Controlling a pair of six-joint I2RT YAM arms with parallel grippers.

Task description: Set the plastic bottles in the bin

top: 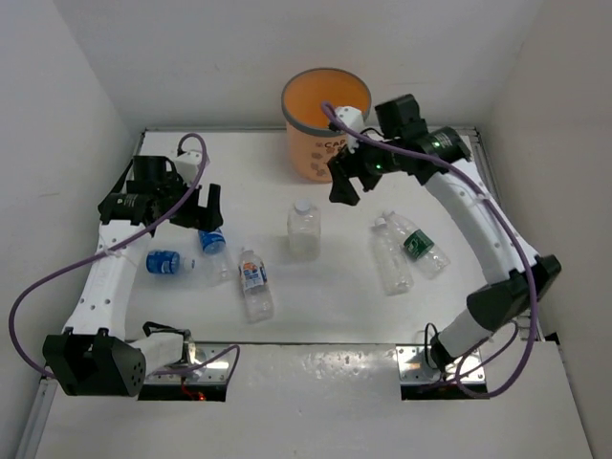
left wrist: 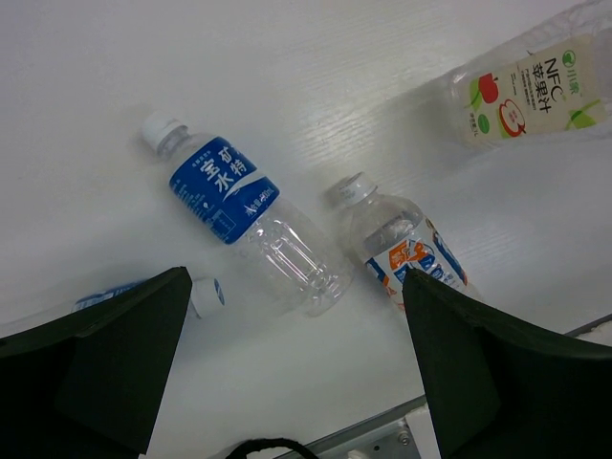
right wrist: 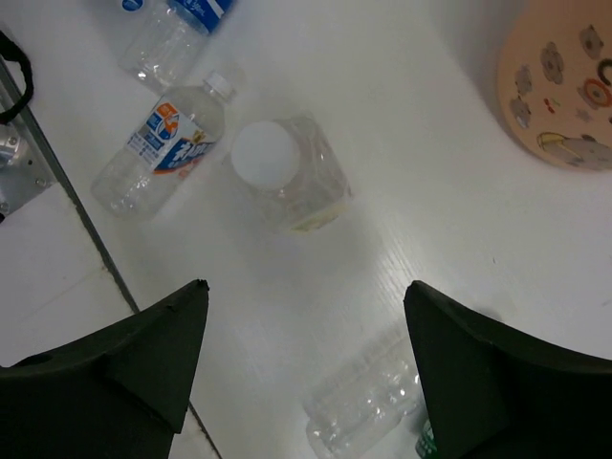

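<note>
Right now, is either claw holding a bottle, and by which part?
Nothing is held. The left claw hangs open above a blue-labelled bottle without touching it; the right claw is open and empty too.

Lab: white-walled enclosure (top: 191, 57) around 2 robot arms (top: 475, 218).

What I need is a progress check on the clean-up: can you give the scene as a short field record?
bottles on table: six
upright: one squarish bottle; others lying
bin: back of table, no bottle visible inside
left gripper: open, empty, near blue-label bottle
right gripper: open, empty, beside bin
</note>
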